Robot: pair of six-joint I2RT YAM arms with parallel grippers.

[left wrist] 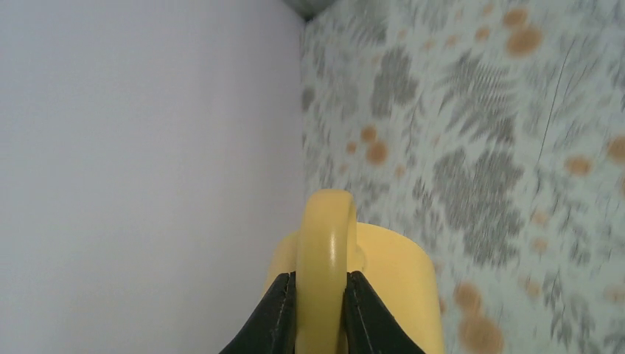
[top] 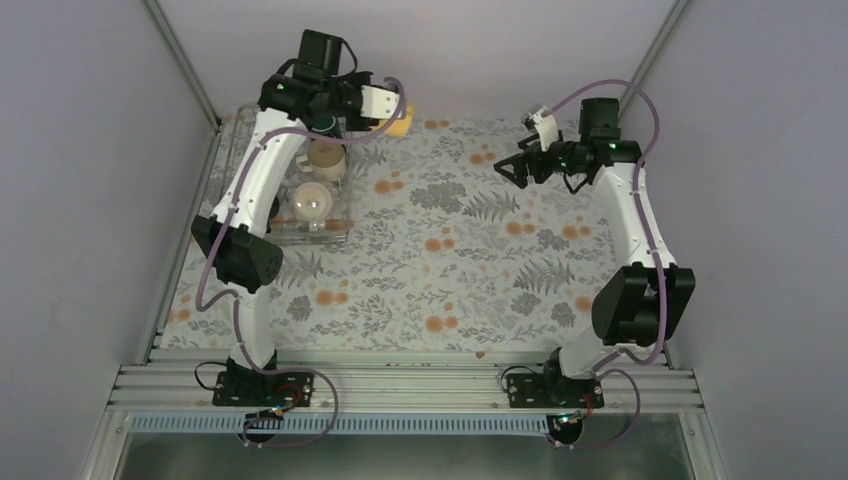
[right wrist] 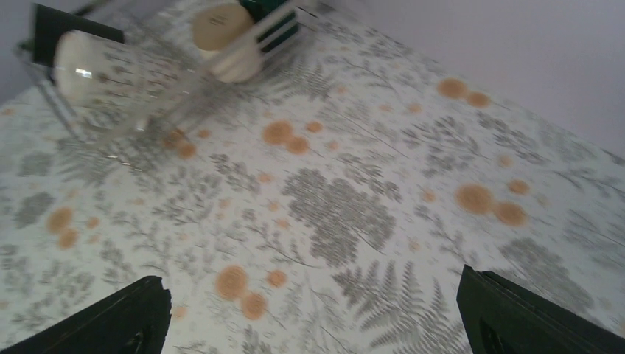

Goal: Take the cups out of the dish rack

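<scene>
Cups in view number five: one pale yellow mug, one dark green mug, one cream-beige mug, one white mug and one black mug. There is one dish rack, standing at the far left of the patterned tabletop. The dark green, cream-beige and white mugs sit inside it in a single line from far to near, with the black mug beside the white one. The pale yellow mug is outside the rack, just off its far right corner and near the back wall.

Two hands are present, one per arm.

Left hand: its two dark fingers pinch the handle of the pale yellow mug, one on each side of the loop.

Right hand: spread wide and holding nothing, over the far right part of the tabletop, well apart from the rack.

View differences:
- The top view alone shows both arms, most of the rack outline and the yellow mug's place relative to the rack. The left arm crosses over the rack's far end there and hides part of it.
- The left wrist view alone shows the pinch on the handle. It does not show the rack, and whether the mug touches the tabletop cannot be told.
- The right wrist view shows the gap between its own fingers and, at its upper left, the rack with the four racked mugs from the side. The yellow mug is outside this view.
</scene>
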